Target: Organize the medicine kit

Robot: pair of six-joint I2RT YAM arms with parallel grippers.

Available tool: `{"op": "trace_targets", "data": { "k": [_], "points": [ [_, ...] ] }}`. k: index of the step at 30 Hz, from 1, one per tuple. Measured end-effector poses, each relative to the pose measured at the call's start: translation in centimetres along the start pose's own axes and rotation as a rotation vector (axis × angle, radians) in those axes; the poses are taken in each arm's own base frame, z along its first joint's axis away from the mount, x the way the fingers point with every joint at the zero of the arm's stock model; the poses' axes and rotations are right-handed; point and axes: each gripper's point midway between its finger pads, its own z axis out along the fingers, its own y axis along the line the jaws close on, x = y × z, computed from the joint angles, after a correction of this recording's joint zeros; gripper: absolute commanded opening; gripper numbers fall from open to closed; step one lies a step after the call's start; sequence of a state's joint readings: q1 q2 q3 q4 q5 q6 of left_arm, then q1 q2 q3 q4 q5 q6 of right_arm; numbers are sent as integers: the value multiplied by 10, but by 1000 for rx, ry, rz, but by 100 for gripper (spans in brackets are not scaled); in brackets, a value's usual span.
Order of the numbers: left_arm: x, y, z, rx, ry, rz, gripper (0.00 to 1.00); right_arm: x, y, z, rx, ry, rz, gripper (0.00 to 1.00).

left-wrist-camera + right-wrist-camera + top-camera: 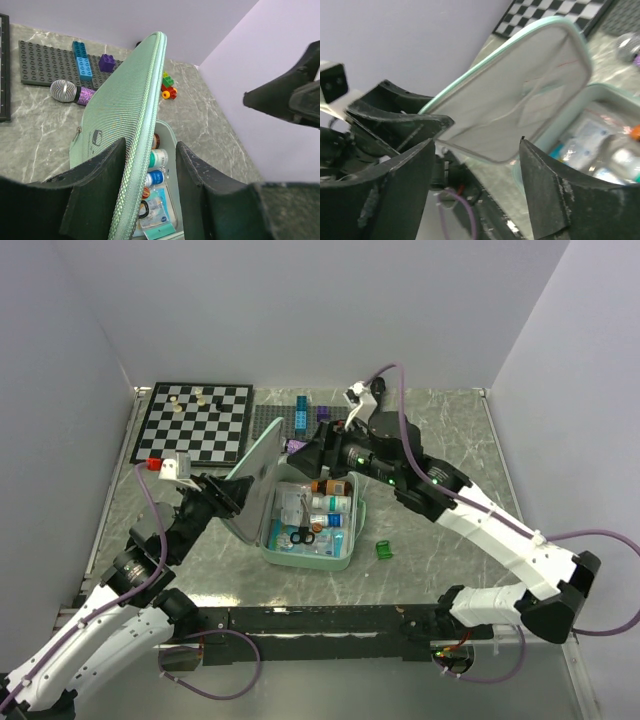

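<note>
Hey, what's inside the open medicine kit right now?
Small bottles, black-handled scissors and flat packets lie in the medicine kit. Its raised lid leans away to the left, leaving the left edge in view.

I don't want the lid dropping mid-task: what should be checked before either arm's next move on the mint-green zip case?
1. Lid of the mint-green zip case raised: ok.
2. Left gripper clamped on lid: not ok, jaws straddle the rim with a gap.
3. Right gripper empty: ok, open.
4. Small bottles and black-handled scissors inside the case: ok.
5. Small green block packed: not ok, lies on the grey marbled table beside the case.
</note>
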State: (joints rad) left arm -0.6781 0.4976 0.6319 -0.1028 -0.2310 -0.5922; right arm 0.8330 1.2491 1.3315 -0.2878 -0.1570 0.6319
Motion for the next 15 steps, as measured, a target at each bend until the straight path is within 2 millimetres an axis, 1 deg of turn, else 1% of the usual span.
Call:
{"op": "trace_targets", "data": {
  "k": [1,3,5,8,11,13,14,15],
  "points": [
    [1,0,0,-1,2,1,39,-1,-2,-4,7,-10,-13,74],
    [1,0,1,-1,4,1,40,0,-9,-7,34,-20,-38,79],
    [2,0,2,-3,8,2,42,7,-24,-9,85,-18,-57,82],
    [3,-1,3,2,16,4,48,31,-65,-17,205,4,-86,85],
    [8,-8,7,35,47,5,54,54,-110,-37,335,37,-88,88],
    [14,-19,13,83,80,-2,60,62,-132,-52,405,35,-83,89],
    [17,-25,16,107,98,-9,64,63,-139,-59,429,29,-83,90],
    [22,-34,21,146,125,-23,71,64,-146,-67,454,14,-82,92]
  ]
}}
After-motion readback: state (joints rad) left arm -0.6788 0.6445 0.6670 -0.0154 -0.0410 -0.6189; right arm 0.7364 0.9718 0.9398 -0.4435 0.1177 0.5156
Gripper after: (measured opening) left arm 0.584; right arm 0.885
